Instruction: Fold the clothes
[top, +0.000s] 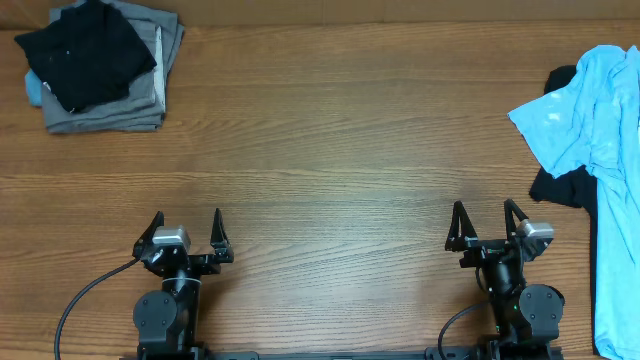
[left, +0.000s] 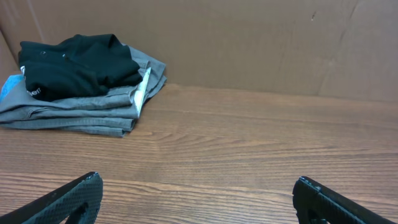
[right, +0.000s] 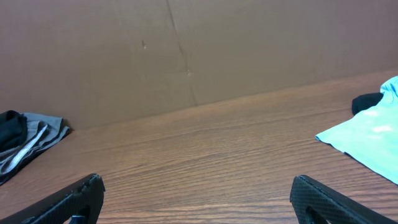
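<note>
T-shirt (top: 600, 150) crumpled at table edge, beyond right end effector (top: 487, 222).

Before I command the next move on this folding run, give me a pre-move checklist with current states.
1. Left gripper open and empty: ok.
2. Right gripper open and empty: ok.
3. Light blue cotton T-shirt laid flat: not ok, it is crumpled at the table's right edge.
4. Shirt's full outline in view: cannot tell, it runs off the overhead frame.
5. Shirt free of other cloth: not ok, a black garment shows from under it.
6. Brown wooden table between right gripper and shirt unobstructed: ok.
</note>
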